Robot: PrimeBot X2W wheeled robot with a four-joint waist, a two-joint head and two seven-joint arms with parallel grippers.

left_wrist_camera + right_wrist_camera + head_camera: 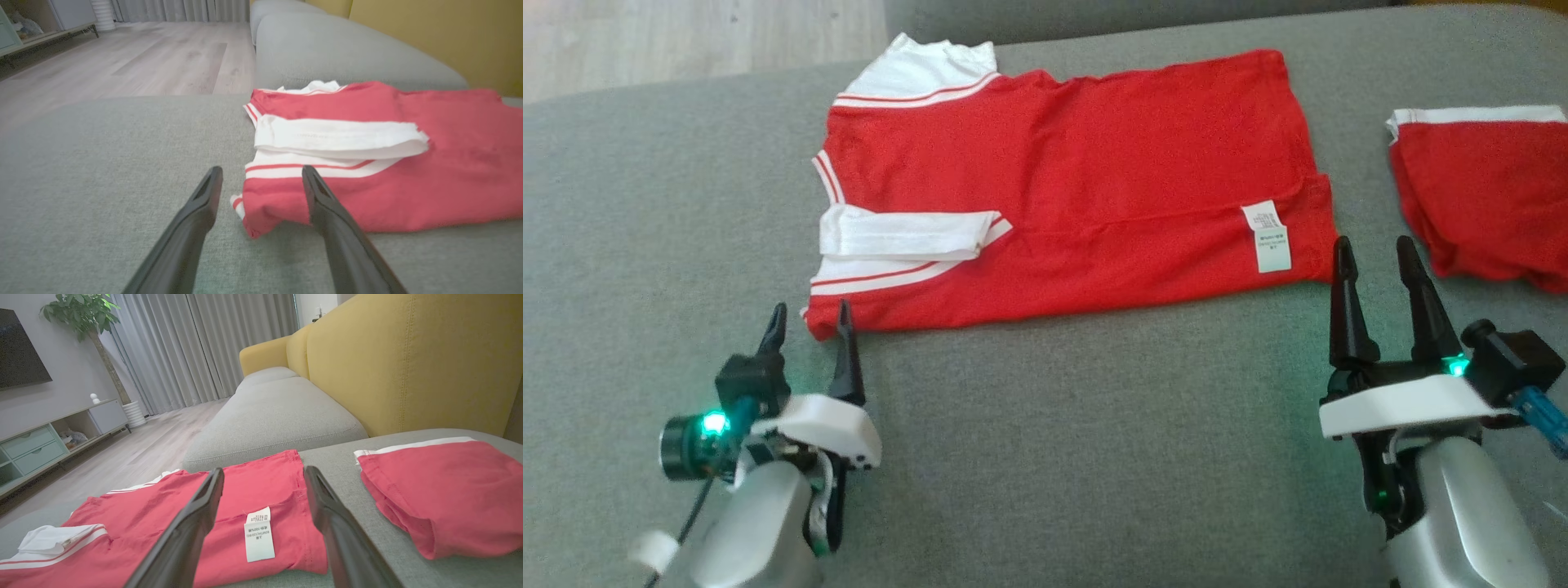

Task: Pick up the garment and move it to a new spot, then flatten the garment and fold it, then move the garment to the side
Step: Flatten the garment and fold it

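A red shirt (1062,188) lies spread flat on the grey sofa (1054,441), neck end toward the robot's left and hem toward its right. One white sleeve (903,233) is folded in over the red body, and the other white sleeve lies at the far edge. A white label (1267,235) shows near the hem.

The left gripper (812,309) sits low at the shirt's near left corner with its jaws wide. In the left wrist view that corner lies between the two fingers, and one finger overlaps the red cloth. Whether it touches the cloth cannot be told.

The right gripper (1374,243) stands at the near right hem corner, its jaws also wide and holding nothing. In the right wrist view the label shows between its fingers, just beyond the tips.

A second red piece (1486,196) with a white band lies folded to the right, apart from the shirt. A yellow backrest (408,363) rises behind the sofa, and a pale wood floor (122,61) lies past its left end.
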